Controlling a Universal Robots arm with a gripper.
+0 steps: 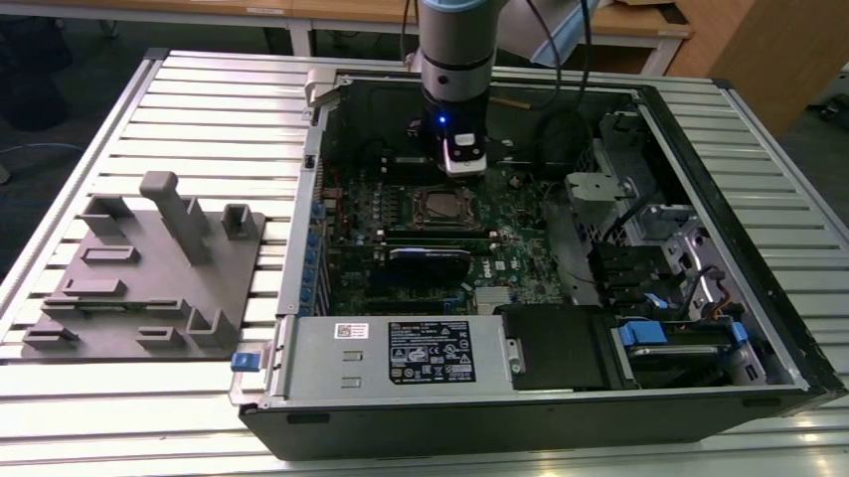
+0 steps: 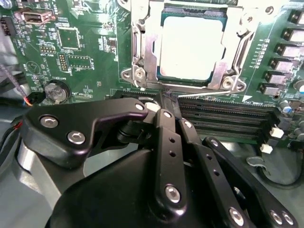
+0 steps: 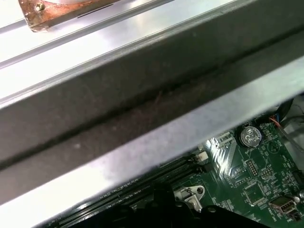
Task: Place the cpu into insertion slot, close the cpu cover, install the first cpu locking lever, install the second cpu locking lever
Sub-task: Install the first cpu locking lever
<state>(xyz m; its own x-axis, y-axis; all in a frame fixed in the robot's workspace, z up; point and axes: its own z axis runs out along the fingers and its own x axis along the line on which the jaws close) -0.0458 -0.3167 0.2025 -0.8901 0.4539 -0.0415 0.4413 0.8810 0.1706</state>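
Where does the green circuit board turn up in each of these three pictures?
Exterior view: green circuit board on the floor of the open computer case, mid-picture.
Second wrist view: green circuit board all round the silver cpu.
First wrist view: green circuit board beside the computer case's metal wall.
Shared landmark: round coin battery, in both wrist views.

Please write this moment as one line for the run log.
cpu: seated in insertion slot | cpu cover: down around cpu | gripper: shut, tips at cover's edge beside thin lever wire
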